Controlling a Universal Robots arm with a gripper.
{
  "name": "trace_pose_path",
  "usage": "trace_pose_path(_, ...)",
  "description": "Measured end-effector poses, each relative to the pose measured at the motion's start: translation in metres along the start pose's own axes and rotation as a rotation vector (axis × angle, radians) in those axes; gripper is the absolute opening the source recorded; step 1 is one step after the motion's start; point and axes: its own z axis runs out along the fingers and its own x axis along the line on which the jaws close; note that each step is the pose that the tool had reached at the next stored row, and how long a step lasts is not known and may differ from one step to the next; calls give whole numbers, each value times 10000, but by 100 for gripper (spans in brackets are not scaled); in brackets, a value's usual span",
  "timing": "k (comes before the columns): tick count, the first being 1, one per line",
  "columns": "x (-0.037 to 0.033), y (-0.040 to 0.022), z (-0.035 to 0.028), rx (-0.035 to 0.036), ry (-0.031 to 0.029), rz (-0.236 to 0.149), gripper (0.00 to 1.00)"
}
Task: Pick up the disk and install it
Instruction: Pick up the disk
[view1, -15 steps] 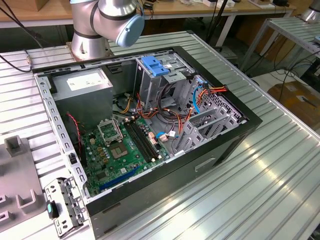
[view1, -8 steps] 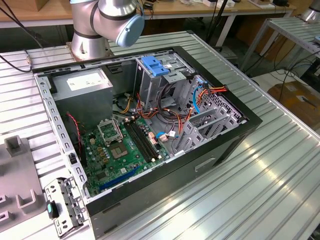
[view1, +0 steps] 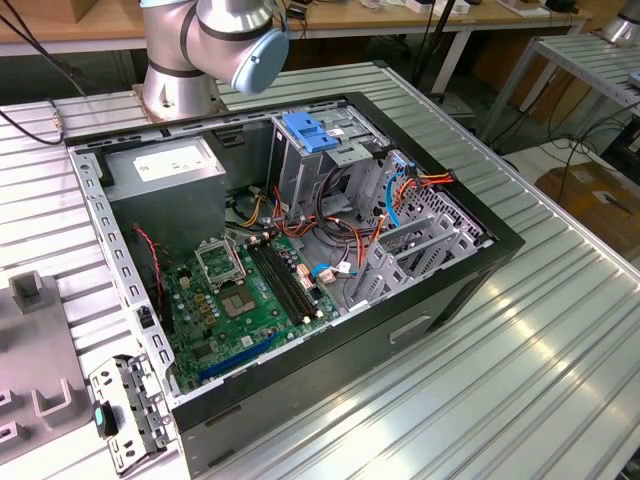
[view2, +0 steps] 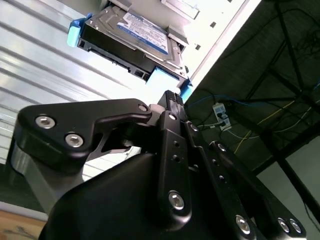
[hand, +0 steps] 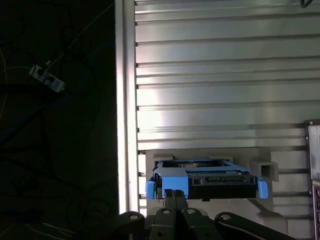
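**The disk** (hand: 210, 178), dark-bodied and framed by blue side rails, stands upright in a grey holder (hand: 263, 169). The holder stands close to one edge of the ribbed metal tabletop (hand: 215, 80). The disk's connector end faces the gripper (hand: 173, 191). The second wrist view shows its white label with a blue band (view2: 142, 25).

**End effector.** In both wrist views the gripper's two fingers (view2: 172, 100) are drawn together with barely a gap between them. Their tips sit at the blue rail on the disk's near end, towards the corner nearest the tabletop's edge. Whether they touch or pinch that rail cannot be told. The disk is seated in the holder, directly ahead of the tips.

**Surroundings.** A raised block of the holder flanks the disk's far corner. Beyond the tabletop's edge lies dark floor with loose cables and a power strip (hand: 46, 78).

In the exterior view an open computer case (view1: 470, 285) lies on the tabletop beside the arm's base (view1: 175, 85). It contains:
- a green motherboard (view1: 240, 295)
- a grey box with a white sticker (view1: 165, 170) in the corner nearest the arm's base
- a blue latch piece (view1: 305, 132) on top of the drive cage
- orange and blue wiring (view1: 405, 190)
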Motion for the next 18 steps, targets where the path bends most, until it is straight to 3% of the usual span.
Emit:
trace_pose_path(5,0,0,1,42,45,-1073,11)
trace_pose_path(10,-1,-1,10,95,101,-2450,11)
trace_pose_path(11,-1,-1,17,123,55,-2795,11)
trace_pose_path(13,-2,2,27,194,-165,-2869,11)
trace_pose_path(15,-3,7,41,224,-263,-2914,11)
trace_pose_path(18,-4,9,66,239,-317,-3219,11)
